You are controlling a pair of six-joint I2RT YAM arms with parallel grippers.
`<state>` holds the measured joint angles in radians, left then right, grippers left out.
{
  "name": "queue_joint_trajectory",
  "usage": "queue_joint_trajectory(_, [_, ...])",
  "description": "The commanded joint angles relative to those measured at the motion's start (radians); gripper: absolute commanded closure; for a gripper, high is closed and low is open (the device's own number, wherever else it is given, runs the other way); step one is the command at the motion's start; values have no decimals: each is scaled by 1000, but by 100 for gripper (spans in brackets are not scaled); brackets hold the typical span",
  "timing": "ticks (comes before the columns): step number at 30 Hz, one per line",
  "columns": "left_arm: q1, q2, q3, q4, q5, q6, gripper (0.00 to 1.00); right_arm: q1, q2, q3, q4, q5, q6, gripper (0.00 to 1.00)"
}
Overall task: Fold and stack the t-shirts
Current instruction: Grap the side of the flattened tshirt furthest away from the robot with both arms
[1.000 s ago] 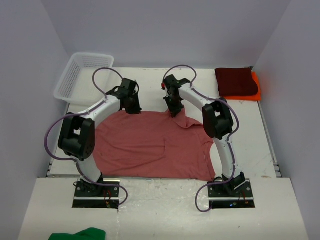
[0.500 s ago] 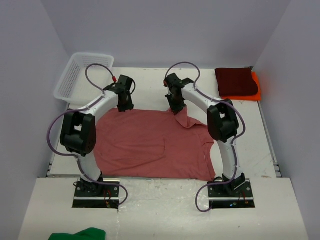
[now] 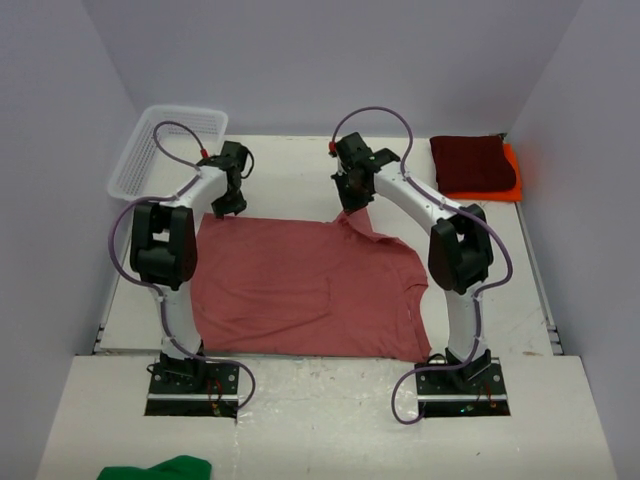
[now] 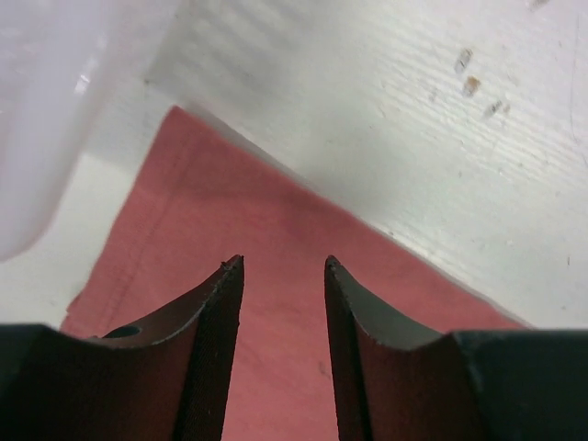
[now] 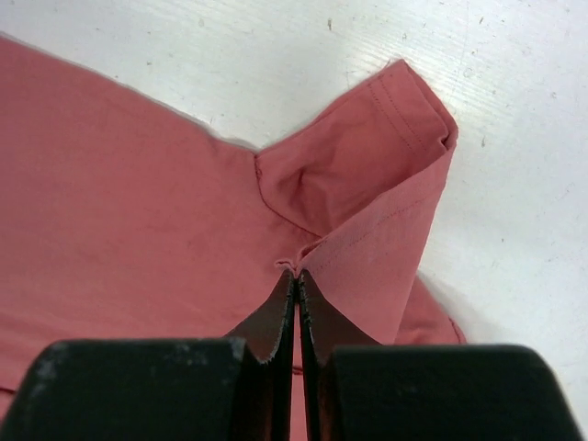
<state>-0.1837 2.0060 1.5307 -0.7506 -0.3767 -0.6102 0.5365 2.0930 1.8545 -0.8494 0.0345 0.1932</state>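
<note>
Rose t-shirt (image 3: 300, 290) lies spread nearly flat on the white table (image 3: 290, 165), filling the space between the two arms, its near hem close to their bases and its far edge roughly level with both wrists. At the far left corner of the cloth the left gripper (image 4: 280, 266) hangs just above the fabric with its jaws standing apart; red cloth shows through the gap and nothing is caught between them. At the far right, the right gripper (image 5: 296, 276) has its fingers pressed tight together on a small ridge of the fabric, right where a sleeve (image 5: 367, 156) folds back over the body of the shirt, so the cloth bunches up into a peak there. Well apart, in the far right corner of the table, a folded maroon t-shirt (image 3: 472, 163) sits on top of an orange t-shirt (image 3: 512, 178), whose edge peeks out on the right. A white mesh basket (image 3: 150, 150) stands tilted in the far left corner, just beyond the left gripper.
</note>
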Motion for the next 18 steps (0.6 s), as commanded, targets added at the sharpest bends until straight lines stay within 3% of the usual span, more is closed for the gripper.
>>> queue_joint_trajectory(1, [9, 25, 83, -64, -120, -29, 58, 5, -105, -23, 53, -28, -1, 100])
queue_joint_trajectory(6, [15, 68, 115, -78, -208, -37, 59, 0, -131, -32, 49, -28, -12, 100])
queue_joint_trajectory(18, [53, 135, 115, -50, -254, -8, 58, -7, -163, -67, 79, -145, -9, 100])
